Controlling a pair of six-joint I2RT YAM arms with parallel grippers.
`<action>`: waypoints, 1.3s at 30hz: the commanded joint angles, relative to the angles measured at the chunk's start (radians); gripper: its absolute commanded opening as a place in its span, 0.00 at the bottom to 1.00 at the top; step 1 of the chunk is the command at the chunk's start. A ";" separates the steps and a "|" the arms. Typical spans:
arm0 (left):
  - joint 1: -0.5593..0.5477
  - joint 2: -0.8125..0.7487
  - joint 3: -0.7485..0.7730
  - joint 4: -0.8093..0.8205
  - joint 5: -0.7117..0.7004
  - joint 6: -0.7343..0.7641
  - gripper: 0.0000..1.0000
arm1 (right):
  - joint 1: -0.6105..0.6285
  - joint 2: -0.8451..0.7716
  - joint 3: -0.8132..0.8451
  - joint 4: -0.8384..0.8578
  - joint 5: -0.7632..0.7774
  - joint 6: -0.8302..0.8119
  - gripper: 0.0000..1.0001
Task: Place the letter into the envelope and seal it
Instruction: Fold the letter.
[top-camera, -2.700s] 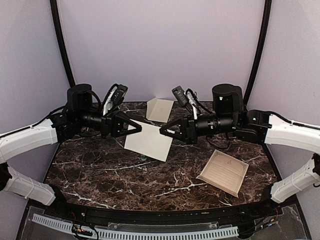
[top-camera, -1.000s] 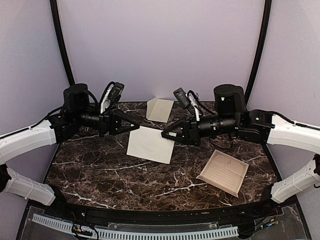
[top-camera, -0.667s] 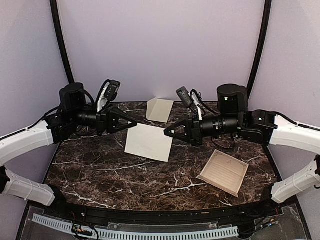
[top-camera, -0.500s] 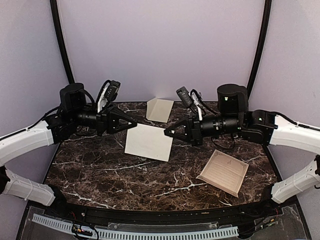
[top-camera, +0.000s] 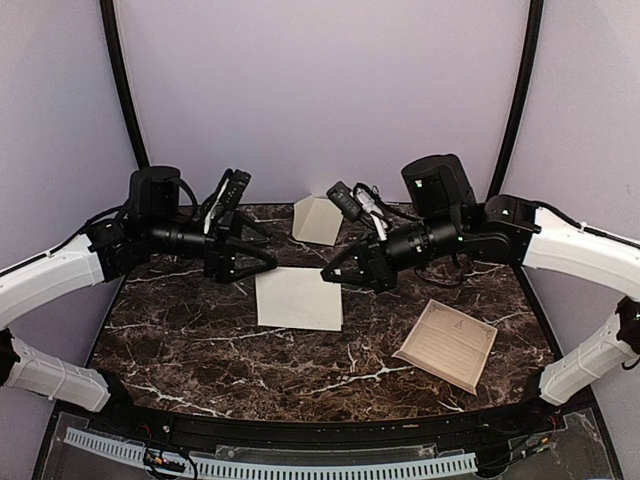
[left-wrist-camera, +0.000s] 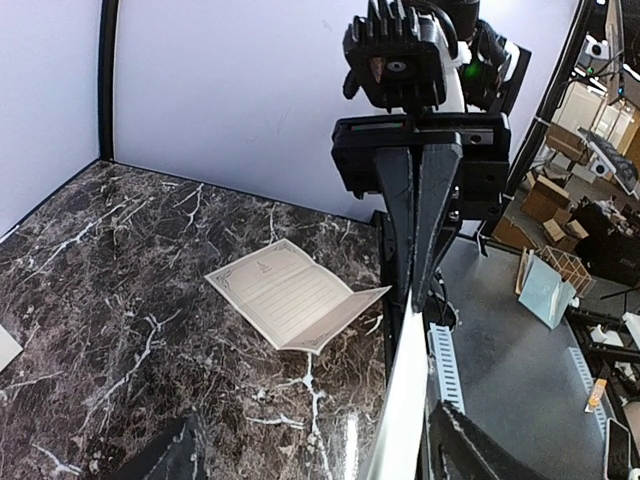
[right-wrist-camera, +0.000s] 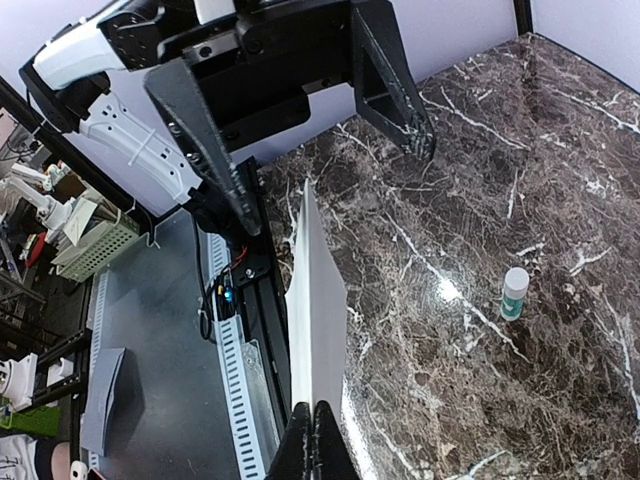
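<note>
right claw (top-camera: 328, 273) clamps the envelope (top-camera: 298, 300) edge; left claw (top-camera: 264, 250) gapes wide opposite; letter (top-camera: 447, 345) lies on the worktop (top-camera: 200, 330), well apart from both.

We see the bench (top-camera: 200, 345) as dark, white-veined stone, polished and glossy, with light glinting off it. The envelope (top-camera: 298, 298) is smooth, matt cream paper; the letter (top-camera: 447, 345) is tan, creased paper, also matt.
</note>
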 joint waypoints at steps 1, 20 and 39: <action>-0.055 0.011 0.040 -0.105 -0.059 0.106 0.75 | -0.001 0.049 0.072 -0.126 -0.030 -0.066 0.00; -0.143 0.124 0.085 -0.207 -0.050 0.146 0.35 | 0.000 0.104 0.131 -0.189 -0.075 -0.114 0.00; -0.153 0.154 0.099 -0.228 -0.006 0.150 0.00 | 0.000 0.120 0.155 -0.206 -0.057 -0.137 0.00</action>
